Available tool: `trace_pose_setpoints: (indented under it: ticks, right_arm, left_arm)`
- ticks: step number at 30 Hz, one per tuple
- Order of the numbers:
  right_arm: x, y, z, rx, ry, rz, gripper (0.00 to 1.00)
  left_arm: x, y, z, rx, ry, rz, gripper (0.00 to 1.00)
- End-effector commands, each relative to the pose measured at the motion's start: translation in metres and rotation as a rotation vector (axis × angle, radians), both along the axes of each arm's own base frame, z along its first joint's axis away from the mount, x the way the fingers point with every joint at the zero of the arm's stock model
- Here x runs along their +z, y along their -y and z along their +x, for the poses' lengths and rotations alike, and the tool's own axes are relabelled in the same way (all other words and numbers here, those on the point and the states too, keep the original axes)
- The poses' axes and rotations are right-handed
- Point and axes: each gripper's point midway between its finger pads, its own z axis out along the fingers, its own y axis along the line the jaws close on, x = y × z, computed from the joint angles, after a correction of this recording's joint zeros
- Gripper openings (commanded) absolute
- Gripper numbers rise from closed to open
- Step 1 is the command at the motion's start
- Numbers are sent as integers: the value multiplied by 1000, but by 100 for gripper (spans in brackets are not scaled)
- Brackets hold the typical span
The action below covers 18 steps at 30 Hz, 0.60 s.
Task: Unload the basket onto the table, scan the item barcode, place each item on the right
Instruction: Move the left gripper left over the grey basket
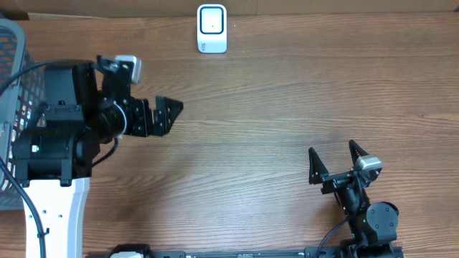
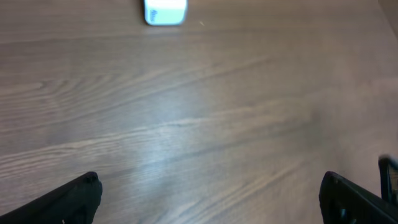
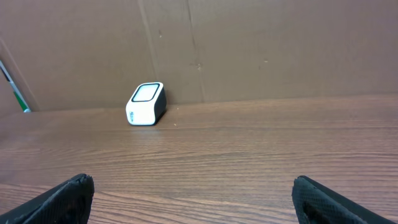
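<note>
A small white scanner (image 1: 211,29) stands upright at the far edge of the wooden table (image 1: 272,100), about midway along it, with its window facing up. In the right wrist view it sits just in front of a brown cardboard wall (image 3: 280,50), and nothing lies close around it.

The left claw (image 1: 166,116) hovers over the left part of the table, pointing toward the middle, with its two black fingers spread wide and nothing between them. The left wrist view shows only bare wood in the gap, with the scanner's base at the top edge of the frame, well apart from the claw.

The right claw (image 1: 333,150) is at the near right side and points toward the far edge. Its fingers are also spread wide and it holds nothing. In the right wrist view the scanner appears ahead and to the left.

A grey mesh basket (image 1: 11,50) sits at the left edge of the table, beside and partly under the left arm. That arm covers most of the basket, so what is inside cannot be made out.
</note>
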Motion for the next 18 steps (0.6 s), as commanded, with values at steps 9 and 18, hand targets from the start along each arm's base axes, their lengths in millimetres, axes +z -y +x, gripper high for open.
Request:
trace_pose_setpoints:
  ticks: [9,18]
  right_arm:
    - [-2,-1,0,7,4,-3,100]
    - [-2,-1,0,7,4,-3,100]
  left_arm:
    - [100,-131,-10,706,153,114,100]
    - [109,-241,-55,1249,162,53,100]
